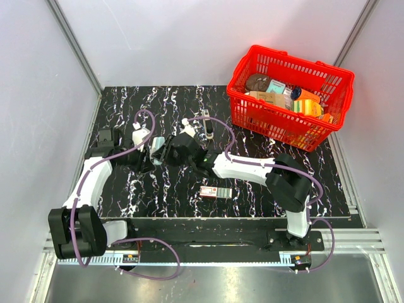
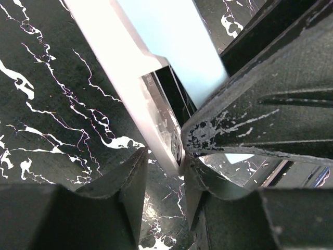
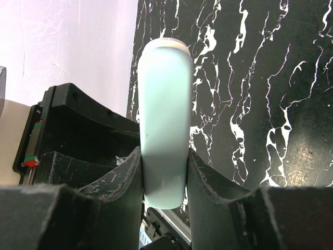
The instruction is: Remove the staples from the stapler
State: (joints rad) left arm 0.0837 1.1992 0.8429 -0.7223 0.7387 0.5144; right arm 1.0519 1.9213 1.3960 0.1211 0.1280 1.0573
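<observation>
The light-blue stapler [image 1: 158, 144] is held left of the mat's middle, between both arms. My right gripper [image 3: 164, 156] is shut on its light-blue body [image 3: 164, 114], with both fingers pressing its sides. In the left wrist view the stapler's blue top [image 2: 171, 41] and whitish base [image 2: 125, 83] stand apart, and a metal inner part [image 2: 164, 125] shows between them. My left gripper [image 2: 164, 161] is open. The end of the whitish base sits between its fingertips, against the right finger [image 2: 195, 172].
A small red-and-white box [image 1: 213, 192] lies near the mat's front edge. A slim black-and-silver object [image 1: 207, 126] lies behind the right wrist. A red basket [image 1: 287, 63] full of items stands at the back right. The right gripper's finger [image 2: 270, 104] crowds the left wrist view.
</observation>
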